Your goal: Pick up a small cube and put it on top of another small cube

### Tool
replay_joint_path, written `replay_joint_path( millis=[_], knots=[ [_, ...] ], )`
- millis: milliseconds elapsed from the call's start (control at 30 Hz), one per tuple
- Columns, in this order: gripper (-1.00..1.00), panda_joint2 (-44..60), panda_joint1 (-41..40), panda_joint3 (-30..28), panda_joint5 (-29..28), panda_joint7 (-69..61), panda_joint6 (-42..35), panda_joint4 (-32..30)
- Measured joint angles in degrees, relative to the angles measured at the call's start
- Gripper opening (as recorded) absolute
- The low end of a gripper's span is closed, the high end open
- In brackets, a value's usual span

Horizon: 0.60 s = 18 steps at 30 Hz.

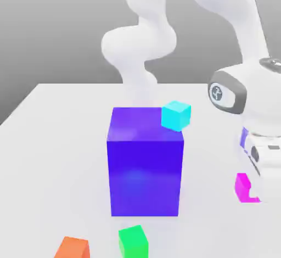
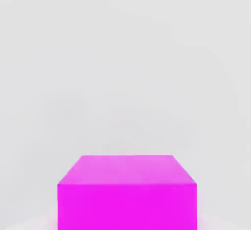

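Observation:
The small cube (image 1: 242,188), bright magenta, sits low at the exterior view's right, partly covered by my white hand. My gripper (image 1: 253,189) has come down over it and is shut on it. In the hand view the small cube (image 2: 127,195) lies very close, with pale table beyond it. A cyan cube (image 1: 176,115) rests at the far right corner of the top of the big blue-violet block (image 1: 144,163).
A green cube (image 1: 133,242) and an orange cube (image 1: 72,248) lie near the front edge of the white table (image 1: 55,141). The tall blue-violet block stands mid-table, to the exterior view's left of my hand. The arm's base rises behind it.

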Motion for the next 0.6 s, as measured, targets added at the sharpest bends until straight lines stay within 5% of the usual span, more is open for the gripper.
replay_joint_path(
  millis=[267,467,500,600],
  knots=[
    [-1.0,-1.9,-11.12,-12.51,3.43,6.39,-5.53,3.24],
    [-1.0,5.36,-15.04,-10.08,10.17,-0.72,0.75,3.85],
    [1.0,6.5,-15.51,-9.49,11.0,-1.34,1.75,3.93],
    [1.0,6.5,-15.51,-9.49,11.0,-1.34,1.75,3.93]
  ],
)
